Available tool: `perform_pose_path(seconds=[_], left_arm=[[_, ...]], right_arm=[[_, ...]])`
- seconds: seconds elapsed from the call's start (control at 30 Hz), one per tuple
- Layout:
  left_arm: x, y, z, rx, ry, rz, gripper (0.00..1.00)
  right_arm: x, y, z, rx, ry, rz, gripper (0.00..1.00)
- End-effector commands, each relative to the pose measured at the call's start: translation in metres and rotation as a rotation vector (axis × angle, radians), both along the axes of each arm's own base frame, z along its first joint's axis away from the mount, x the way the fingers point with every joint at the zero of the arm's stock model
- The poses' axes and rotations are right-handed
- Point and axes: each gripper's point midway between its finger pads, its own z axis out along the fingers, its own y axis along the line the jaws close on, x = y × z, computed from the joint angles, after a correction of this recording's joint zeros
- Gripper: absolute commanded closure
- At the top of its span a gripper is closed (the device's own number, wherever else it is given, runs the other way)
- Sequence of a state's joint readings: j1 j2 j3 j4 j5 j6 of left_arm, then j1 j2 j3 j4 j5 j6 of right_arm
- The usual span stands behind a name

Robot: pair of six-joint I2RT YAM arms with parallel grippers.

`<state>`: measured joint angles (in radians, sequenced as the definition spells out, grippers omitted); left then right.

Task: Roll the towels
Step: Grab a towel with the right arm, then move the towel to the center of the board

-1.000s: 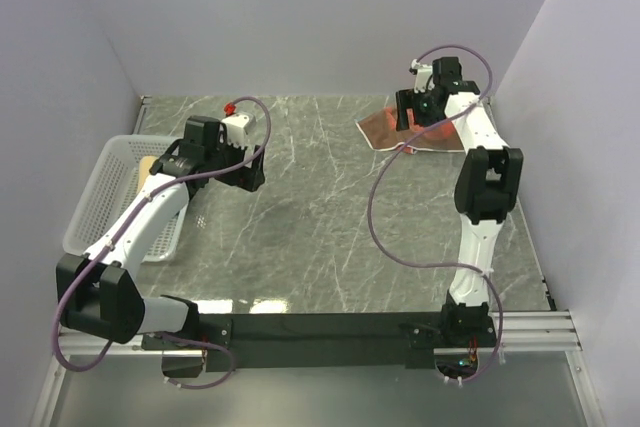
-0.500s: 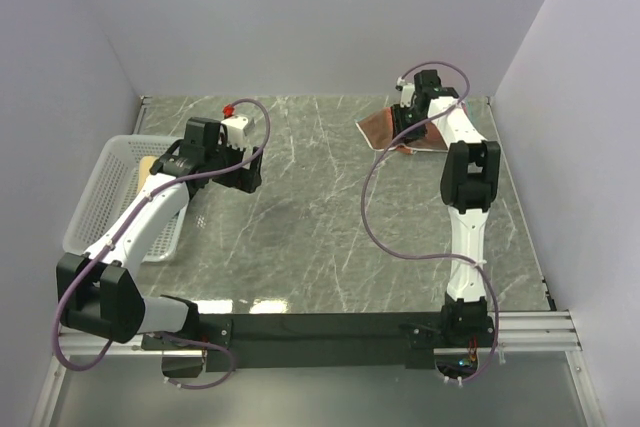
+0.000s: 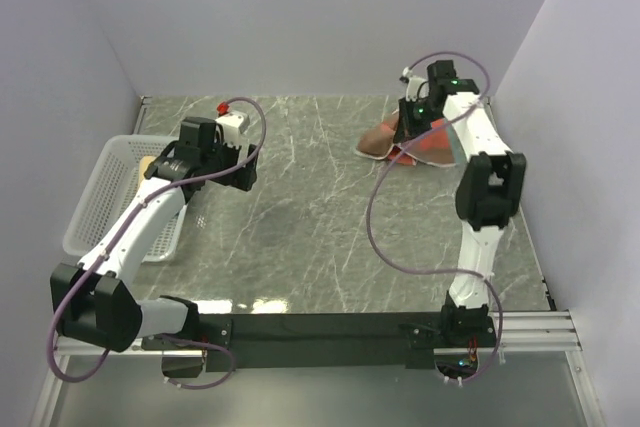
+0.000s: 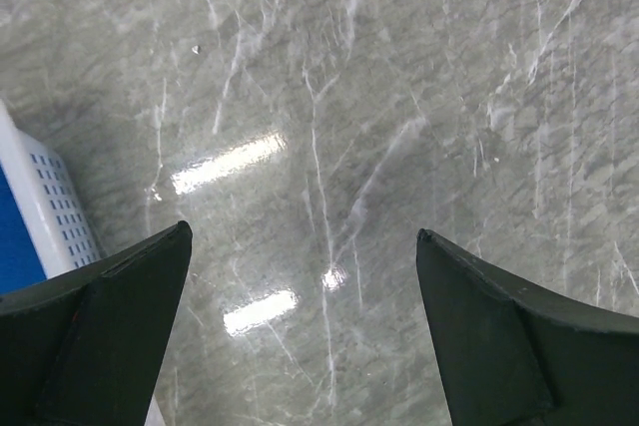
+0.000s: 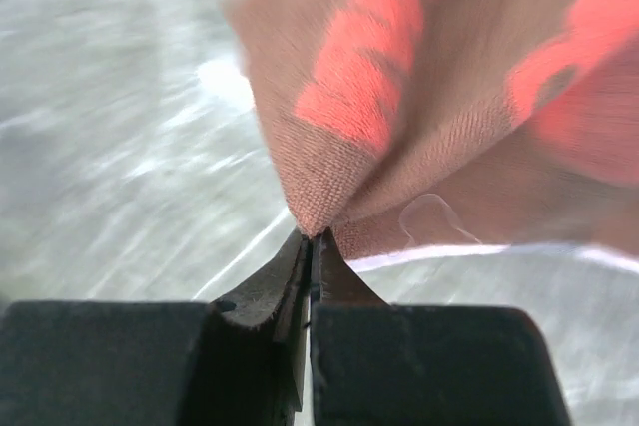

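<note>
A rust-orange towel (image 3: 384, 139) lies bunched at the back right of the table, part of it lifted. My right gripper (image 3: 409, 128) is shut on one corner of it. In the right wrist view the pinched cloth corner (image 5: 318, 209) rises out of the closed jaws, and the towel (image 5: 399, 97) hangs folded beyond my right gripper (image 5: 312, 238). My left gripper (image 3: 238, 161) hovers open over bare table at mid left, and the left wrist view shows nothing at my left gripper (image 4: 305, 236). A beige towel (image 3: 148, 166) and a blue towel (image 4: 14, 246) sit in the basket.
A white lattice basket (image 3: 93, 197) stands at the left edge, beside the left arm; its rim (image 4: 55, 214) shows in the left wrist view. Grey walls close in the table at the back and on both sides. Cables loop off both arms.
My right gripper went from open to shut on the rust-orange towel's corner and pulled it up, so the flat towel is now bunched. The left arm shifted slightly.
</note>
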<state>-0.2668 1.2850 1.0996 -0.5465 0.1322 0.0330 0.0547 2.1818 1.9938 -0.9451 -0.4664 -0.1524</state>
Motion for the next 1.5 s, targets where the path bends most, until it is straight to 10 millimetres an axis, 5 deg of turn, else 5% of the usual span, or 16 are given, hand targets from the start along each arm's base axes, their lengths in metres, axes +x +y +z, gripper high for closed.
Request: perform_pose_path(seconds=[0.0,0.2,0.33,0.43,0.53,0.67,0.87,0.97,1.2,1.33,1.47], left_arm=[[0.001,0.007,0.020,-0.010,-0.068,0.021,0.00],[0.004,-0.003,0.018,-0.117,0.006,-0.025,0.00],[0.005,-0.011,0.012,-0.200,0.075,-0.084,0.04],[-0.003,-0.020,0.011,-0.264,0.100,-0.146,0.09],[-0.010,-0.029,0.016,-0.321,0.049,-0.204,0.09],[-0.019,-0.036,0.017,-0.321,-0.004,-0.284,0.09],[-0.045,-0.060,0.000,-0.208,-0.055,-0.495,0.12],[-0.060,-0.091,-0.005,-0.171,-0.076,-0.630,0.13],[-0.082,-0.163,-0.015,-0.049,-0.126,-0.885,0.16],[-0.083,-0.194,-0.050,0.021,-0.058,-0.974,0.20],[-0.072,-0.224,-0.055,-0.008,-0.057,-0.979,0.20]], right_arm=[[-0.049,0.026,0.097,0.136,-0.123,0.105,1.00],[-0.127,0.065,0.062,0.236,0.053,0.217,1.00],[-0.164,0.105,0.037,0.300,0.112,0.286,1.00],[-0.174,0.120,0.026,0.236,0.084,0.362,0.99],[-0.181,0.135,0.028,0.250,0.122,0.413,0.65],[-0.164,0.110,0.029,0.211,0.118,0.366,0.62],[-0.135,0.002,-0.010,-0.080,0.100,0.122,0.60],[-0.128,-0.035,-0.028,-0.189,0.136,0.025,0.61],[-0.115,-0.065,-0.056,-0.265,0.195,-0.089,0.62],[-0.115,-0.073,-0.078,-0.285,0.259,-0.104,0.62],[-0.116,-0.091,-0.098,-0.297,0.304,-0.146,0.61]])
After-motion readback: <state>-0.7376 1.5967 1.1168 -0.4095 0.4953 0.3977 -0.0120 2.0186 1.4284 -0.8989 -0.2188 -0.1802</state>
